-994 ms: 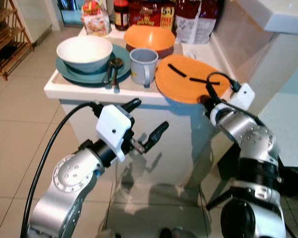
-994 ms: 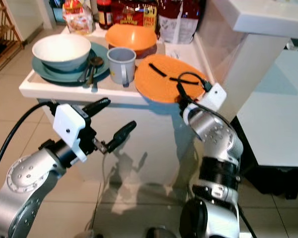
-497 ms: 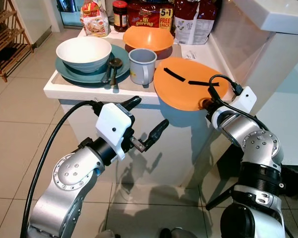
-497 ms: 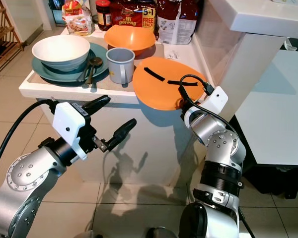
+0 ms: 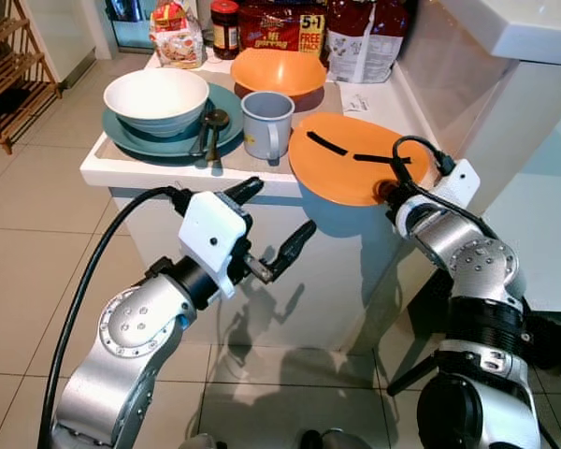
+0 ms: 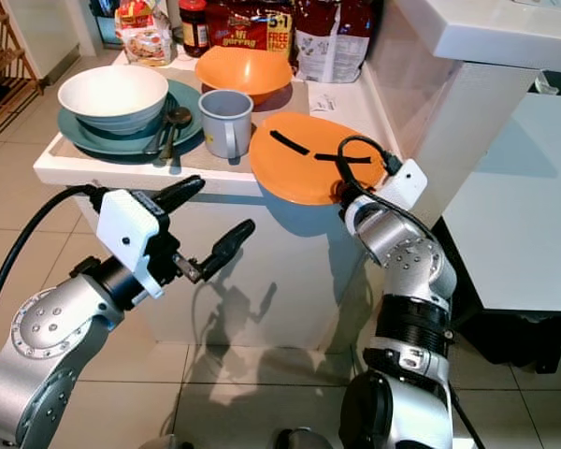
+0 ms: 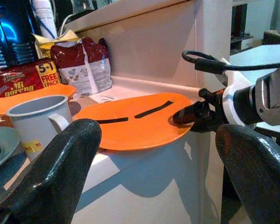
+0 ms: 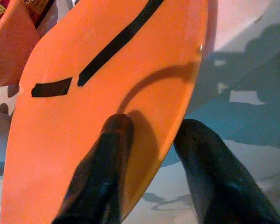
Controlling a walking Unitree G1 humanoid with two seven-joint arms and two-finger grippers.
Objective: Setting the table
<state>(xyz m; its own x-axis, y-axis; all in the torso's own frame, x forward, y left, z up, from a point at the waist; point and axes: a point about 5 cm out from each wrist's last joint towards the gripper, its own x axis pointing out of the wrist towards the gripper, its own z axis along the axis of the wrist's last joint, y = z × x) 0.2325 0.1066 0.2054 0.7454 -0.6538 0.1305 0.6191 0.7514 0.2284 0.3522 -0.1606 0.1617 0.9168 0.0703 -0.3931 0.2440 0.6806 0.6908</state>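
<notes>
An orange plate (image 5: 351, 154) with two black tape strips lies at the front right corner of the white counter (image 5: 168, 173), its near rim hanging over the edge. My right gripper (image 5: 390, 192) is open around that near rim, one finger (image 8: 113, 140) on top of the plate (image 8: 84, 116) and the other under it. My left gripper (image 5: 273, 217) hangs open in front of the counter, above the level of its top and left of the plate (image 7: 130, 121), holding nothing.
A grey mug (image 5: 266, 122) stands just left of the plate. Behind are an orange bowl (image 5: 280, 70), a white bowl (image 5: 157, 96) on a teal plate (image 5: 131, 136) with spoons (image 5: 212, 126), and food packets (image 5: 280, 23). A wooden rack (image 5: 9, 75) stands far left, a white table (image 5: 542, 206) right.
My right gripper has drawn the orange plate a little toward the counter's near edge, so it overhangs more. The left arm has barely moved.
</notes>
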